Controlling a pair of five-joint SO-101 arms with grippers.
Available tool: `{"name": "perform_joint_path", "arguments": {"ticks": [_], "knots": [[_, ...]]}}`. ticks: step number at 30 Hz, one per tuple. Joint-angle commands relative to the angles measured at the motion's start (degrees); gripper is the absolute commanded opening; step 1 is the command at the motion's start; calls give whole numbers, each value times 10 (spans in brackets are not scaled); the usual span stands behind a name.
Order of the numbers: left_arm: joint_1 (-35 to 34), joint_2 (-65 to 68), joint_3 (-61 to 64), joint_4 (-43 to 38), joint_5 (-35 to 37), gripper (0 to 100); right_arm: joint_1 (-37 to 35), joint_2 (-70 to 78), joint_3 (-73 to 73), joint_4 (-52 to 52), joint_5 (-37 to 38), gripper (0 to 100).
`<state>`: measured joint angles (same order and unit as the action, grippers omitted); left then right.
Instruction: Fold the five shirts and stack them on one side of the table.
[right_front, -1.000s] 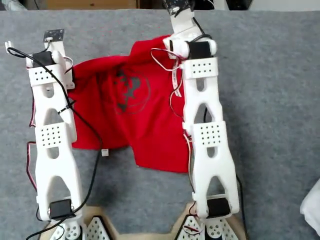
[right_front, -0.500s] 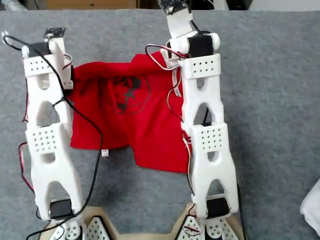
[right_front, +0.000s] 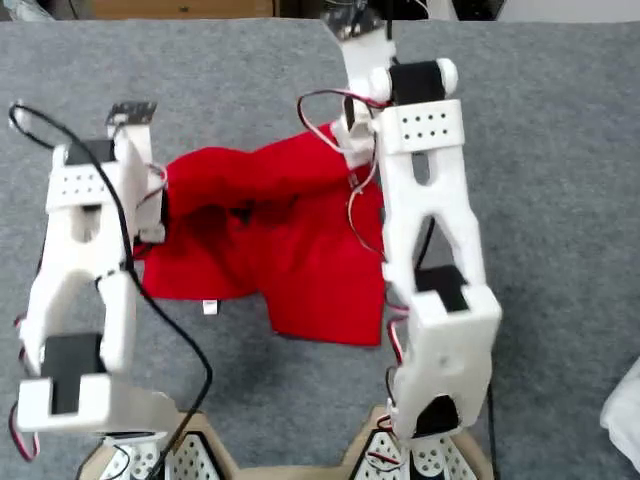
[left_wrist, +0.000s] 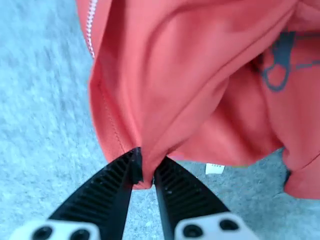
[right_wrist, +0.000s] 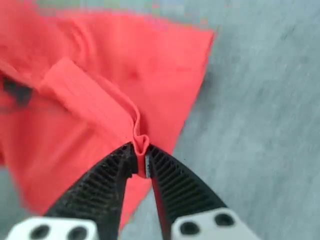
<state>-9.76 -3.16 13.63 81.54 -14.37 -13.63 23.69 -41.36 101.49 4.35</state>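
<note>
The shirt (right_front: 290, 250) lies on the table (right_front: 560, 200) at the frame's centre, between the left arm (right_front: 85, 260) and the right arm (right_front: 430, 220).

There were one shirt (right_front: 300, 260) and one table (right_front: 560, 200) — plus two arms, left arm (right_front: 85, 185) and right arm (right_front: 430, 125), and two grippers, left gripper (left_wrist: 145, 167) and right gripper (right_wrist: 141, 155).

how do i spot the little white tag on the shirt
On the grey table lies one red shirt. At its near hem, toward the left arm, a tiny white tag pokes out: the only white speck along the red edge.
</note>
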Motion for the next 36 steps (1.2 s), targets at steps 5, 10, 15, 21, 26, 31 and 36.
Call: {"name": "perform_joint_path", "arguments": {"ticks": [5,10,15,21,26,31,36], "knots": [[-20,-61,120,-48,-11,19,21,-179,267,-33,-6,5],[-40,-61,145,-71,-25,19,23,-244,382,-33,-4,5],[-91,-61,151,-98,-72,19,23,-293,471,-36,-5,5],[-130,-61,150,-130,-90,19,60,-314,557,-94,-2,5],[-132,-60,152,-138,-100,19,89,-312,599,-113,0,5],[-131,-59,152,-136,-113,19,105,-312,614,-115,0,5],[-139,-37,155,-135,-145,19,107,-312,633,-133,0,5]]}}
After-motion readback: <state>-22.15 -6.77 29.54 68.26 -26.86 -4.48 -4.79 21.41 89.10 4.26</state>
